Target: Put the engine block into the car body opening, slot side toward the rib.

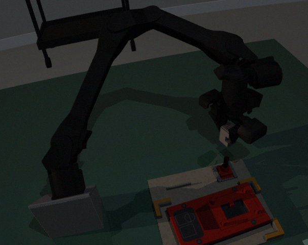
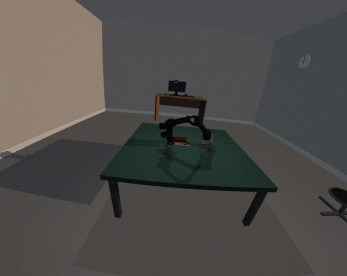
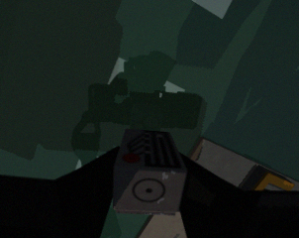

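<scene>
The engine block (image 1: 224, 133) (image 3: 149, 190), a small pale block with a ringed circle on one face and dark ridges on another, is between my fingers. A dark notch shows on its side facing the top camera. My gripper (image 1: 228, 132) (image 3: 147, 154) is shut on it and holds it a little above the table, behind the board. The red car body (image 1: 216, 204) (image 2: 179, 138) lies at the front right in the top view. Its square opening is empty, with a small red rib (image 1: 231, 204) at the back edge. The block's underside is hidden.
A pale board (image 1: 155, 186) (image 3: 224, 160) carries the car body, yellow corner brackets (image 1: 278, 229) (image 3: 274, 181) and a grey rod (image 1: 179, 186). A red piece with an upright black post (image 1: 226, 162) stands at the board's back edge, between block and car body.
</scene>
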`<state>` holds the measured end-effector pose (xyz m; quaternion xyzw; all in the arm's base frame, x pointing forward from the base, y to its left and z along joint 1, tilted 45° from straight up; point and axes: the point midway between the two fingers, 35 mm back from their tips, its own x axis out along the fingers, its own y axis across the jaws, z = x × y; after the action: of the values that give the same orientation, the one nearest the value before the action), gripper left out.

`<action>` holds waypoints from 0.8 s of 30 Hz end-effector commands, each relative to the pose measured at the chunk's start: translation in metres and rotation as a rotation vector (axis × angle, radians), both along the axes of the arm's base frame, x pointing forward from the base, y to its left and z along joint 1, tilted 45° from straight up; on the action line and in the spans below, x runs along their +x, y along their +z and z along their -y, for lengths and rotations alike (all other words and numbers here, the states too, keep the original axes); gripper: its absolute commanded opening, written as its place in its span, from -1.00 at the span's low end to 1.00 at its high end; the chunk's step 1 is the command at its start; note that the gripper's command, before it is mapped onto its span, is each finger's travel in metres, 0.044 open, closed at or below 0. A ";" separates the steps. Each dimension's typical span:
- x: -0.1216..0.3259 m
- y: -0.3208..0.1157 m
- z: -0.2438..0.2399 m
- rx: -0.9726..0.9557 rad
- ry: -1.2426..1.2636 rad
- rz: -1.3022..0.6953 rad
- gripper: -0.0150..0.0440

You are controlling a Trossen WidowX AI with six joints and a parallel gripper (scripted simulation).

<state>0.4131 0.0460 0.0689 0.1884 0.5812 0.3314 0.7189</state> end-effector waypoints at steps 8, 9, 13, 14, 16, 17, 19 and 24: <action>-0.002 0.024 0.029 -0.008 -0.002 0.011 -0.49; -0.003 0.026 0.031 -0.008 -0.003 0.011 -0.49; -0.005 0.035 0.041 -0.008 -0.003 0.011 -0.49; -0.006 0.037 0.043 -0.008 -0.003 0.011 -0.49; -0.007 0.042 0.048 -0.008 -0.003 0.011 -0.49; -0.008 0.044 0.050 -0.008 -0.003 0.011 -0.49; -0.010 0.048 0.054 -0.008 -0.002 0.011 -0.49; -0.015 0.059 0.065 -0.006 -0.002 0.010 -0.49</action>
<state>0.3997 -0.0102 0.1204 0.1888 0.5816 0.3309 0.7187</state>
